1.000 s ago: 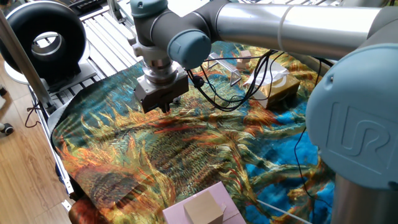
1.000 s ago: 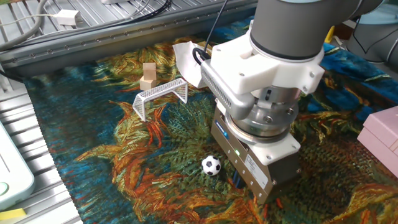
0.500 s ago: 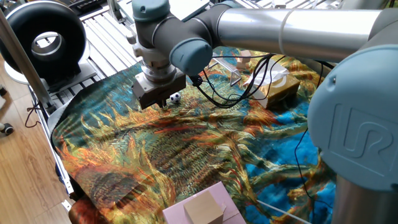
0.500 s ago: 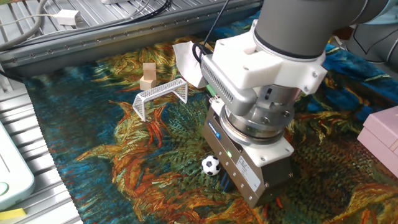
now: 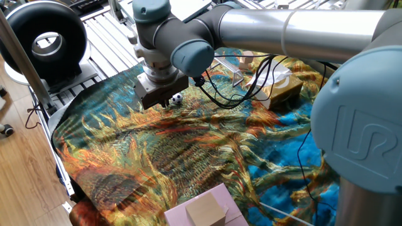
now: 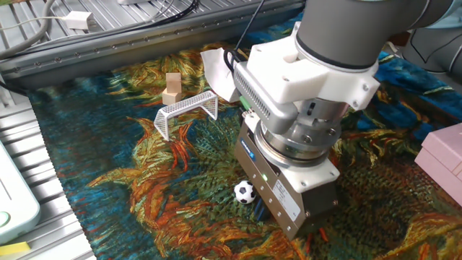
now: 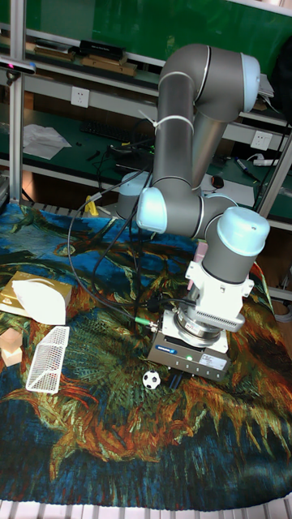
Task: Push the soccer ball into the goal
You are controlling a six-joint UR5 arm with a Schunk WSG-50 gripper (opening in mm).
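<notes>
The soccer ball (image 6: 245,192) is a tiny white ball with black patches lying on the painted cloth. It also shows in one fixed view (image 5: 177,98) and in the tall fixed view (image 7: 151,379). My gripper (image 5: 162,103) stands low over the cloth right beside the ball, fingers together and holding nothing. In the other fixed view the gripper (image 6: 268,214) is plainly in sight. The goal (image 6: 188,112) is a silver mesh frame, well apart from the ball, and it appears again in the tall fixed view (image 7: 47,357).
A small wooden block (image 6: 172,88) stands just behind the goal. A tan tissue box (image 5: 282,88) sits by the goal, with black cables (image 5: 232,100) trailing over the cloth. A pink box (image 6: 444,155) sits at the cloth's edge.
The gripper has shifted a little sideways along the cloth, so the ball now shows beside it in one fixed view. The ball has stayed where it was.
</notes>
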